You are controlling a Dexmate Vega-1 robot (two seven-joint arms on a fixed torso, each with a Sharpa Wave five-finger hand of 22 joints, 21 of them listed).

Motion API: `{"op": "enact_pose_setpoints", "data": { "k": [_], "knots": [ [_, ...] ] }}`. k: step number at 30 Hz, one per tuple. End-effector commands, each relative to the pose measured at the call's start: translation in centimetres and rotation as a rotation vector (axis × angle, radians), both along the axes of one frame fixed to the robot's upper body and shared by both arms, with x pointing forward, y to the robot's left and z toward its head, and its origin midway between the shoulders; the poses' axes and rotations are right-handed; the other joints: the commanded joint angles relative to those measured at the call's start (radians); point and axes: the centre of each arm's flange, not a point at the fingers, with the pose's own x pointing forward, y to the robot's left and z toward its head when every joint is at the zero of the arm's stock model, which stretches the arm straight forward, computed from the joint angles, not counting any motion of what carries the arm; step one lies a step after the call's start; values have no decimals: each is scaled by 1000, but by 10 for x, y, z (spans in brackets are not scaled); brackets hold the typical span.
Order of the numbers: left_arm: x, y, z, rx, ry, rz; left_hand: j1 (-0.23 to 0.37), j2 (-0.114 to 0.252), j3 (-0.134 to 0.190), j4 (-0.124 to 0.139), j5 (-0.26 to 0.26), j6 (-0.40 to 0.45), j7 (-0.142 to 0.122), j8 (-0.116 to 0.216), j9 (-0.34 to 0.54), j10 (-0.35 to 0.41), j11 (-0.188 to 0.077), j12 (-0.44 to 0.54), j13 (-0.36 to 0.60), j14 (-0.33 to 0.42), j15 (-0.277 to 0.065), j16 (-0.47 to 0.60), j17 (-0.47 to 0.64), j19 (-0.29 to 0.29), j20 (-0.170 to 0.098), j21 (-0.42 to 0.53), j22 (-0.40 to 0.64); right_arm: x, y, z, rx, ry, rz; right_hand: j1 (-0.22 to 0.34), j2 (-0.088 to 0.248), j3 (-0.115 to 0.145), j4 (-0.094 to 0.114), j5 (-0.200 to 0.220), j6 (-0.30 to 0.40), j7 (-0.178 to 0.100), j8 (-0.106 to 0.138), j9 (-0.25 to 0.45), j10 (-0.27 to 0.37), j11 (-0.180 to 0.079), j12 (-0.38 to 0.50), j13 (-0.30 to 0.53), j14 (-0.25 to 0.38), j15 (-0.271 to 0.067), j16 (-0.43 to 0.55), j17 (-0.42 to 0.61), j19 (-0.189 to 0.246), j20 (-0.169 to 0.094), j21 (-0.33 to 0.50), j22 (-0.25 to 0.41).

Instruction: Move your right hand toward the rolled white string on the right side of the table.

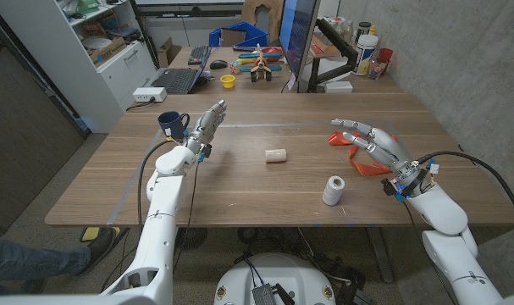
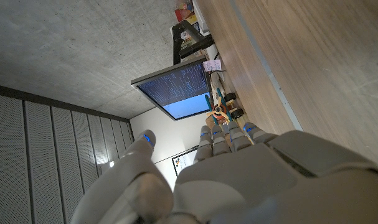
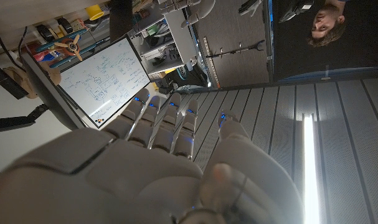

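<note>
Task thing: the string [image 1: 333, 190], a small white roll standing upright on the desk [image 1: 240, 182], toward the near edge and right of the middle.
Right hand: the right hand [image 1: 377, 146] is raised over the desk's right side, fingers released and spread, grasping nothing.
Hand to string: the two are apart; the string stands nearer the near edge and further toward the desk's middle than the hand. No contact.
Beneath the hand: an orange item [image 1: 362, 161] lies on the desk, partly covered by the fingers; its kind cannot be told.
Left hand: the left hand [image 1: 207, 125] is held up over the left half, fingers straight and together, holding nothing, just beside a dark mug [image 1: 172, 124].
Other item: a small pale cylinder [image 1: 276, 155] lies near the desk's middle.
Progress: judged incomplete. The right hand is on the correct side of the desk, but the approach is not finished.
Remaining: bring the right hand toward the near edge and inward until it is just beside the string.
</note>
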Motion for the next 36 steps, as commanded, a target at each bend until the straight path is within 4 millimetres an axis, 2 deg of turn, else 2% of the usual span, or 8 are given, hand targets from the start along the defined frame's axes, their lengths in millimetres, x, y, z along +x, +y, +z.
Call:
{"op": "enact_pose_setpoints", "data": {
  "k": [1,36],
  "knots": [
    [0,1,-2,11,8,2,0,13,-1,1,-3,2,5,-1,5,-6,1,4,3,-9,-1,0,4,-6,3,-1,3,-2,5,-3,-29,-8,-38,10,-4,4,-8,3,11,0,-4,5,7,3,-1,4,11,-38,0,-1,18,-1,-2,3],
    [5,3,-5,20,20,-3,2,15,-6,1,-4,4,5,0,5,-8,0,4,3,-12,1,1,4,-9,5,-8,3,-8,22,-11,-110,-59,-131,16,-8,11,-13,4,21,-6,-6,6,9,0,-6,4,11,-42,-4,-1,27,8,-23,3]
  ]
}}
